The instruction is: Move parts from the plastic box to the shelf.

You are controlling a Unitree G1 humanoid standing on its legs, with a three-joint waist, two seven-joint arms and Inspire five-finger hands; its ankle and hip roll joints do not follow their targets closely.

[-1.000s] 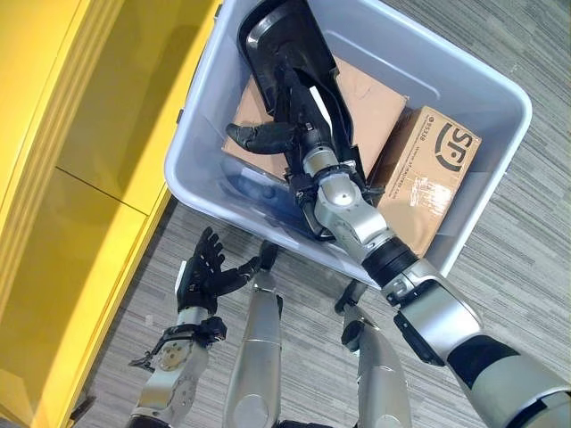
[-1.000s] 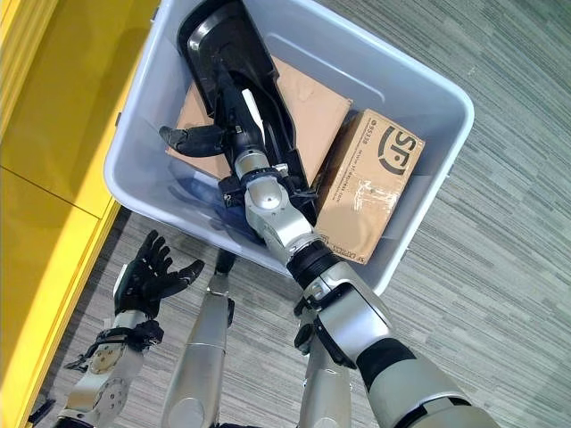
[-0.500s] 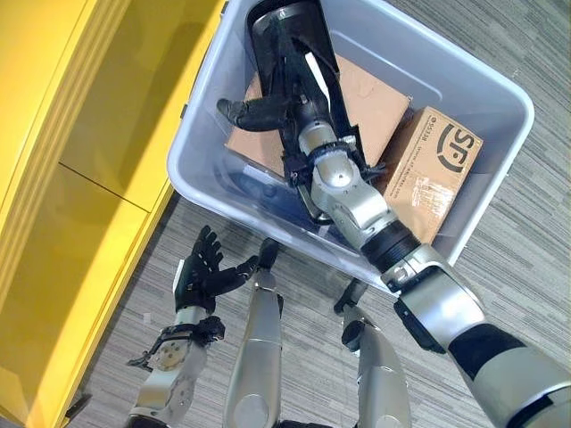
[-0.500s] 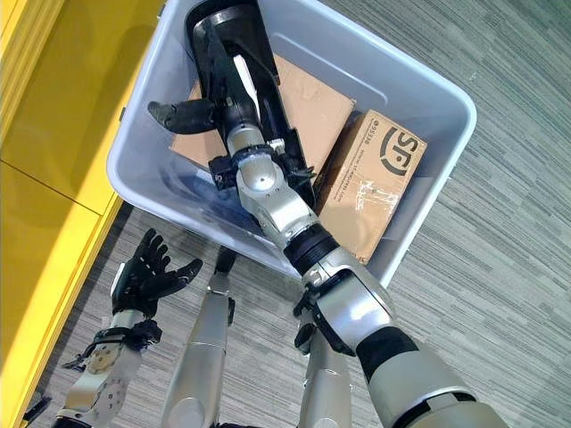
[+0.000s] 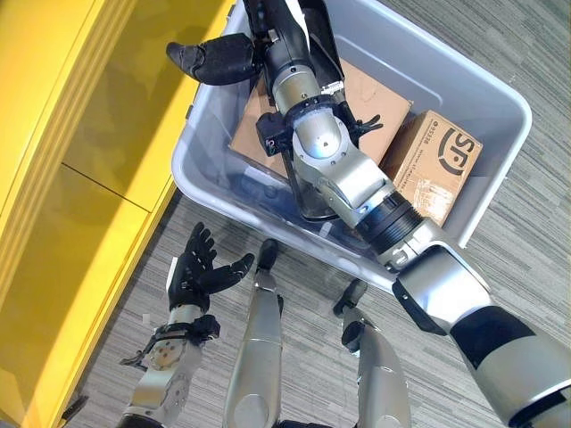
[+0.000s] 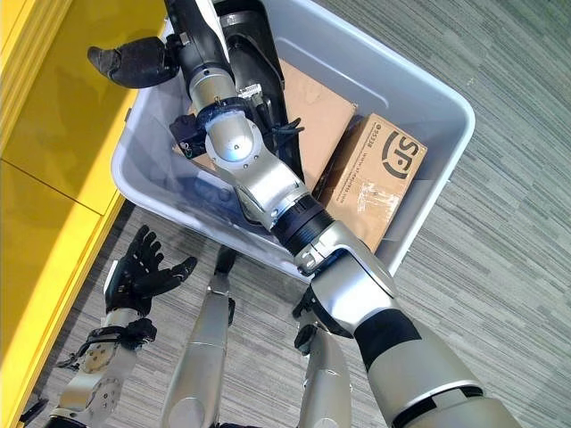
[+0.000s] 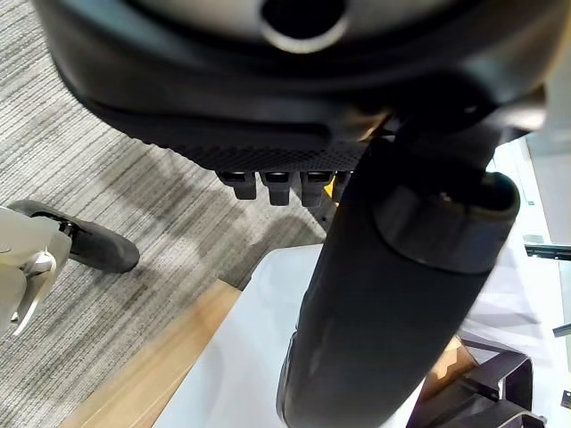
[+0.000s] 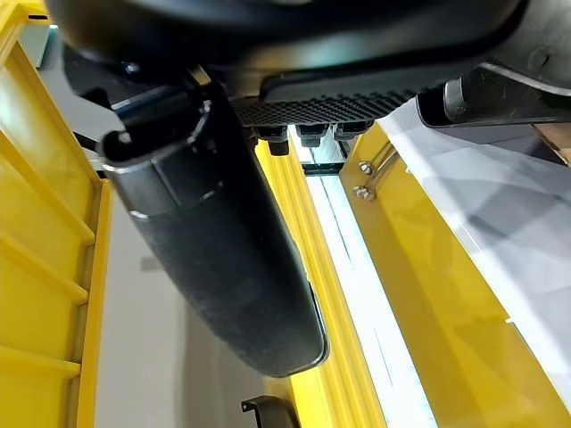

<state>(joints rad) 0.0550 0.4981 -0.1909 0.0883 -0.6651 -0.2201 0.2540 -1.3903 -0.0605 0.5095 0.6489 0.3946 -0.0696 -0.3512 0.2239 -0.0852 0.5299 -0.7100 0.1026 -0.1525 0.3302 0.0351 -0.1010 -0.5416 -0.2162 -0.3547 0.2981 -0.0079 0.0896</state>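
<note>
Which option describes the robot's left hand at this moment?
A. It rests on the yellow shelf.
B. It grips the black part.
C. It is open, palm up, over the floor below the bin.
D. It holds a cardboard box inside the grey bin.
C: the left hand has spread fingers and holds nothing, above the striped floor, apart from the grey bin.

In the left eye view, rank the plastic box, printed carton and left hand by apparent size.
1. Plastic box
2. Printed carton
3. Left hand; it looks slightly smaller, but it sits nearer the camera, so this rank is unsure.
</note>
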